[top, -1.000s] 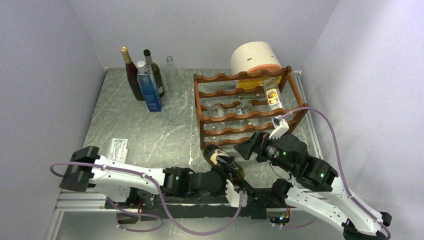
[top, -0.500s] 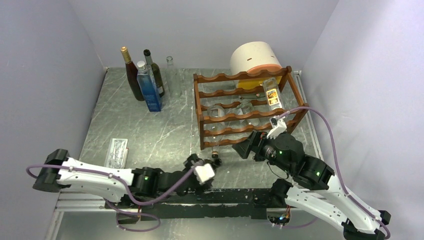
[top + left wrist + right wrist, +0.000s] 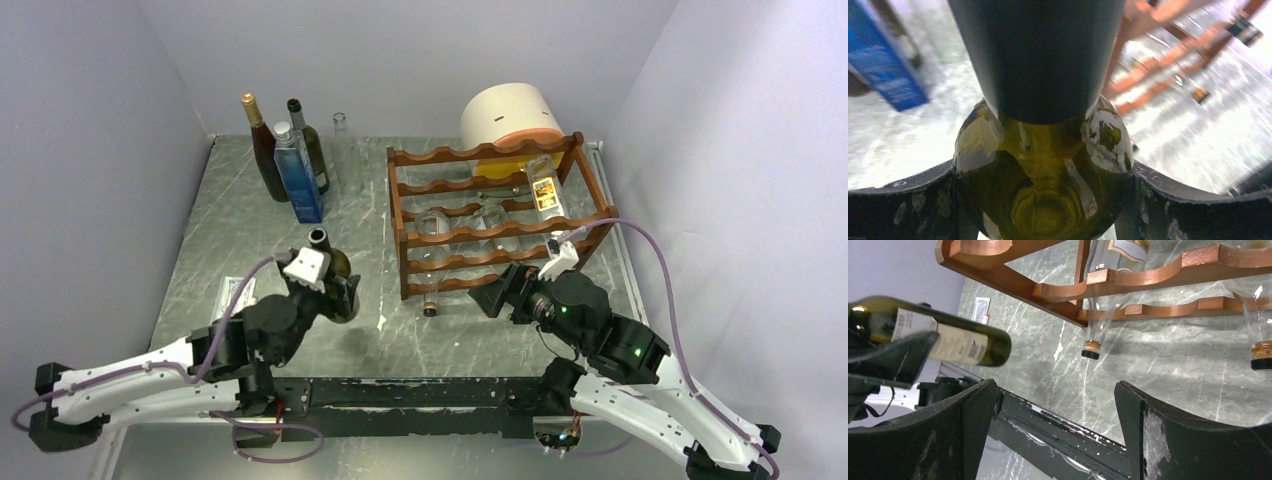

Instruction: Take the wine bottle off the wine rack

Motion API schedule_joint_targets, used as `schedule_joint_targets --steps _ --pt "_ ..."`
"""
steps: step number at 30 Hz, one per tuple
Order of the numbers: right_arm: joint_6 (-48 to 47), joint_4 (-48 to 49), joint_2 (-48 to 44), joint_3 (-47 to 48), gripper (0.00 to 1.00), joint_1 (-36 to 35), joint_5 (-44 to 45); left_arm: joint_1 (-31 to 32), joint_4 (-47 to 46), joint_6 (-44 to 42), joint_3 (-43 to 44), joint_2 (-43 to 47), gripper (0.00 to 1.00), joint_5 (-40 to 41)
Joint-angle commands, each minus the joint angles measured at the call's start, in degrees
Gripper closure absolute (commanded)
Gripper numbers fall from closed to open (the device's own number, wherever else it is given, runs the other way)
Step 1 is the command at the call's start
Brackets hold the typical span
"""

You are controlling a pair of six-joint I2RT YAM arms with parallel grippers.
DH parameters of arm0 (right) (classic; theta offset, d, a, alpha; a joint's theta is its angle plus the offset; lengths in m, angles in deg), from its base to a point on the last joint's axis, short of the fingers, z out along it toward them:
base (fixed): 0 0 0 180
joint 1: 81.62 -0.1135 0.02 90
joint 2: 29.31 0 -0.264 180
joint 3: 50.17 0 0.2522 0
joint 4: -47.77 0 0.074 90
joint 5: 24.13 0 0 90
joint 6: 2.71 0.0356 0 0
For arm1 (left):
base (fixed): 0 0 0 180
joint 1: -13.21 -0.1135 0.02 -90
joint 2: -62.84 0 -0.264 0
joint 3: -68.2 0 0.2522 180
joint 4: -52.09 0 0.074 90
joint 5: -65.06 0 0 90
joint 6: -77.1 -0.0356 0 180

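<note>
The left arm (image 3: 150, 370) reaches from the near left corner out over the table (image 3: 250, 225), its wrist raised. The left gripper (image 3: 335, 288) is clamped around the body of the green wine bottle (image 3: 338, 266). The left wrist view shows the glass wedged between both fingers (image 3: 903, 200). The bottle is off the wine rack (image 3: 490, 205), well to its left, with the neck up. Whether its base touches the table I cannot tell. The right arm (image 3: 640, 365) bends in from the near right. The right gripper (image 3: 1055, 405) hangs with its jaws spread wide and nothing between them, just in front of the rack's lowest rail. The table is grey, veined like marble, closed in by plain pale walls (image 3: 90, 150). A white-and-orange cylinder (image 3: 512, 118) sits behind the rack, clear bottles (image 3: 432, 225) lie in its tiers, four standing bottles (image 3: 290, 165) cluster at the back left, and a flat clear pack (image 3: 237, 298) lies near the left edge.
</note>
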Motion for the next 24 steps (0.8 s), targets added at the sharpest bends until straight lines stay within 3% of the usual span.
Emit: schedule_joint_targets --steps 1,4,8,13,24 --pt "1.2 0.4 -0.1 -1.6 0.09 0.1 1.2 -9.7 -6.5 -10.0 6.0 -6.8 0.93 -8.6" --pt "1.6 0.8 0.0 -1.7 0.09 0.1 0.4 -19.2 -6.2 -12.2 10.0 -15.5 0.93 -14.9" --pt "2.0 -0.9 0.1 -0.8 0.09 0.0 1.0 -31.7 -16.5 -13.0 10.2 -22.3 0.93 -22.6" --pt "2.9 -2.3 -1.3 0.1 0.09 0.0 2.1 -47.7 -27.0 -4.9 12.8 -29.9 0.93 -41.4" --pt "3.2 -2.0 -1.1 -0.9 0.09 0.0 2.2 -51.3 -50.4 -11.9 18.6 -48.7 0.93 -43.1"
